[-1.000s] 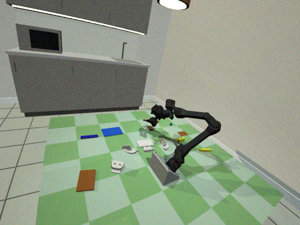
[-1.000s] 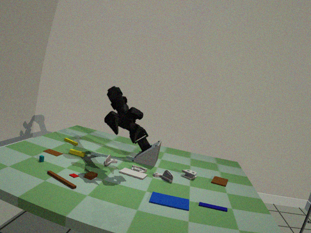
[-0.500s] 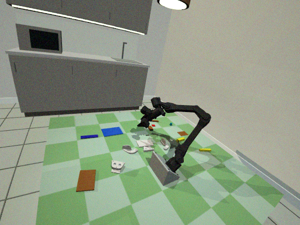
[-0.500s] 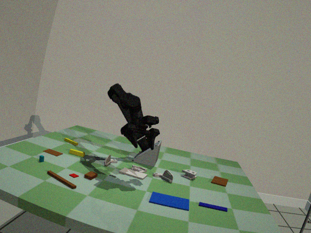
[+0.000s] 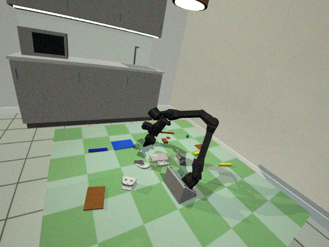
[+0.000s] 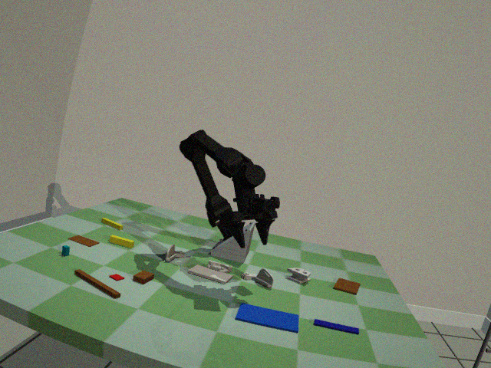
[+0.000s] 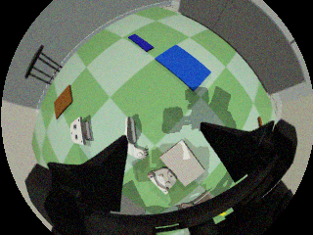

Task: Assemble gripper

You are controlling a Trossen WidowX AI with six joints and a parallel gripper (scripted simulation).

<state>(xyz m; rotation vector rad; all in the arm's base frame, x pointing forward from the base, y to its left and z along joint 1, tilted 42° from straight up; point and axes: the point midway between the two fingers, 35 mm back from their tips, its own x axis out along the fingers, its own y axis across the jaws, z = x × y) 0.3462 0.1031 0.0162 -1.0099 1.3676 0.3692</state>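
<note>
My gripper [image 5: 147, 143] [image 6: 254, 244] [image 7: 165, 132] is open and empty, above the table. The gripper base, a pale flat plate [image 5: 159, 156] [image 6: 209, 274] [image 7: 183, 163] with a small pin mount [image 5: 162, 163] [image 6: 219, 266] [image 7: 162, 179] along one side, lies below the hand. One white-grey jaw [image 5: 142, 164] [image 6: 263, 277] [image 7: 130, 128] lies beside the base, apart from it. The other jaw [image 5: 179, 156] [image 6: 170, 254] [image 7: 199, 199] lies on the opposite side, also apart, partly hidden in the wrist view. The white housing plate [image 5: 129, 180] [image 6: 298, 274] [image 7: 76, 131] with holes stands separately, beyond the first jaw.
A grey wedge [image 5: 176, 186] [image 6: 234, 249] stands by the arm's foot. A blue slab [image 5: 122, 144] [image 6: 267, 317] [image 7: 183, 66], dark blue bar [image 5: 97, 150] [image 6: 335, 326] [image 7: 141, 42] and brown slab [image 5: 94, 197] [image 6: 347, 286] [image 7: 63, 102] lie around. Brown, red, yellow and teal pieces lie opposite.
</note>
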